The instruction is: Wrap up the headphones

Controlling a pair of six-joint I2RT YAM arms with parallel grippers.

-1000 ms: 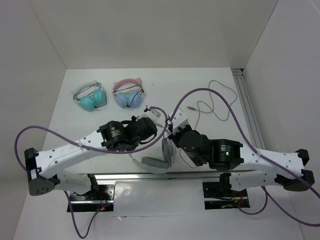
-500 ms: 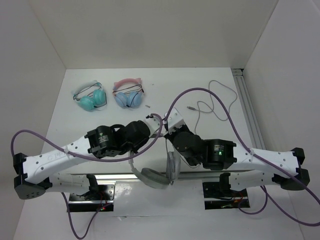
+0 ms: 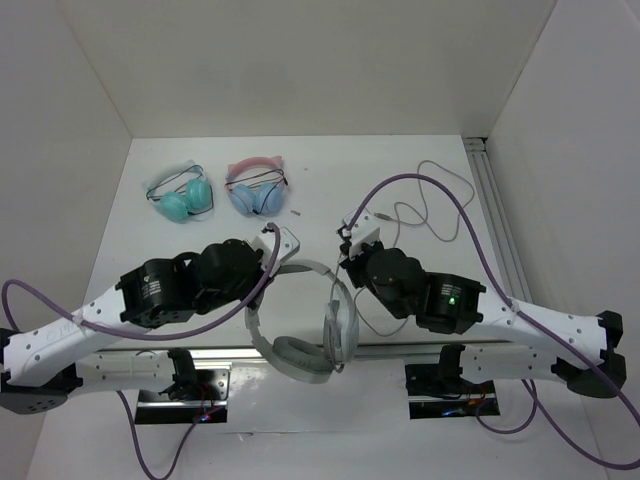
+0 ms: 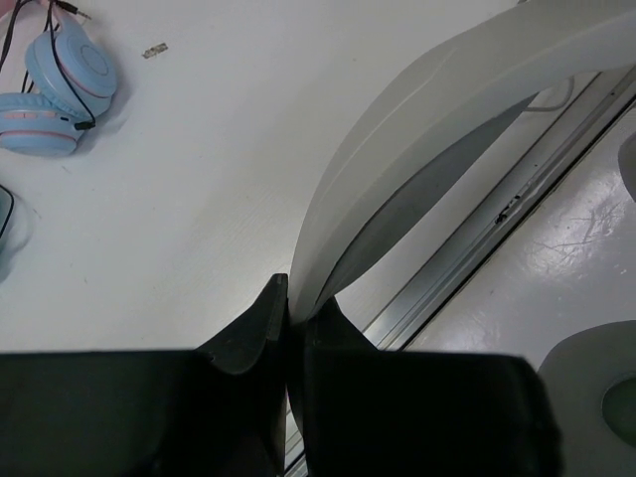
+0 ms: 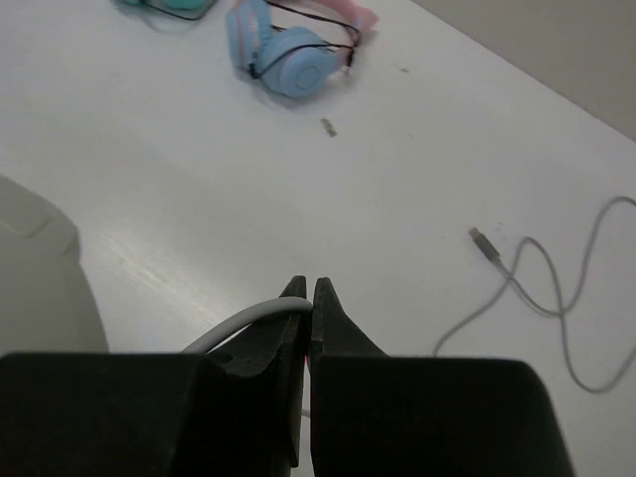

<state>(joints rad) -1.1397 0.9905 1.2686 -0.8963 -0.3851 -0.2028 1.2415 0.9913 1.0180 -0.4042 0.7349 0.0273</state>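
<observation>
At lower centre, my left pincer point(image 4: 288, 290) nipped the headband point(image 4: 417, 129) thinly and my right pincer point(image 5: 310, 290) pinched the cable point(image 5: 250, 316), so a tug might have freed either.

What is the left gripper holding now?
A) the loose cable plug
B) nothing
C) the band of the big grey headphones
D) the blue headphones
C: in the left wrist view, the left gripper is shut on the wide band of the grey headphones.

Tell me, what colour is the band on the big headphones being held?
Off-white; the headphones show best in the left wrist view.
</observation>
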